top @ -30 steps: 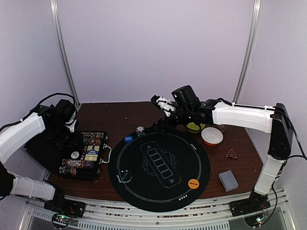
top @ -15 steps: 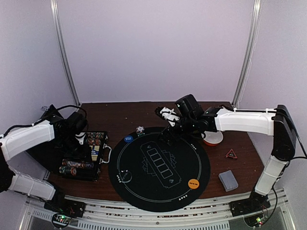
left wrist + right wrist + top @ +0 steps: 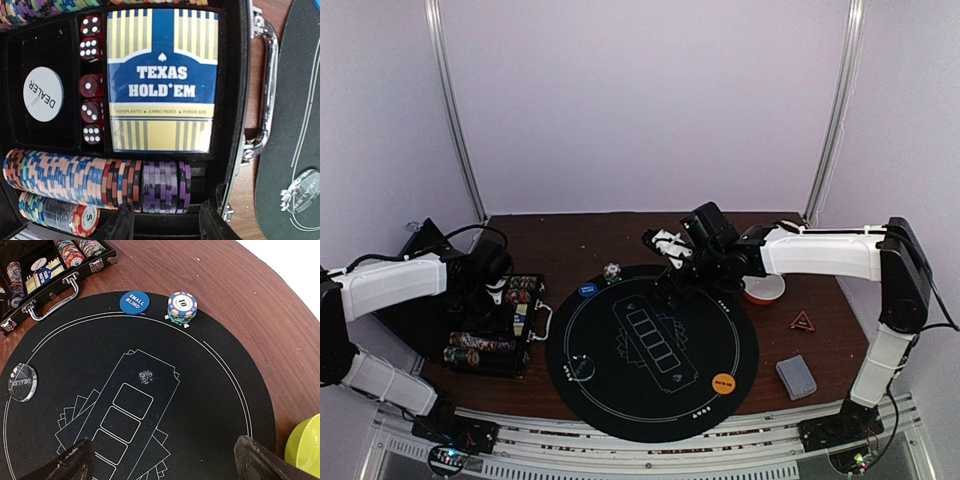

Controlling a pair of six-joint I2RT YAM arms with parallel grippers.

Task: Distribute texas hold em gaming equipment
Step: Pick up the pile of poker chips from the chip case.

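Observation:
A round black poker mat (image 3: 650,345) lies mid-table. On its rim sit a blue small-blind disc (image 3: 587,290), a clear dealer disc (image 3: 582,367) and an orange disc (image 3: 723,382). A short chip stack (image 3: 182,307) stands at the far rim. A grey-blue card deck (image 3: 796,376) and a red triangle (image 3: 802,321) lie to the right of the mat. My left gripper (image 3: 170,226) is open and empty, just above the purple chips (image 3: 162,186) in the black case (image 3: 495,325). My right gripper (image 3: 165,460) is open and empty above the mat's far part.
The case holds a Texas Hold'em card box (image 3: 162,80), red dice (image 3: 91,95), a white dealer button (image 3: 43,94) and rows of chips. A white-orange bowl (image 3: 763,288) and a green bowl (image 3: 305,445) stand at the mat's far right.
My left gripper has moved right and down over the open case. My right gripper has come down and forward over the mat's far edge.

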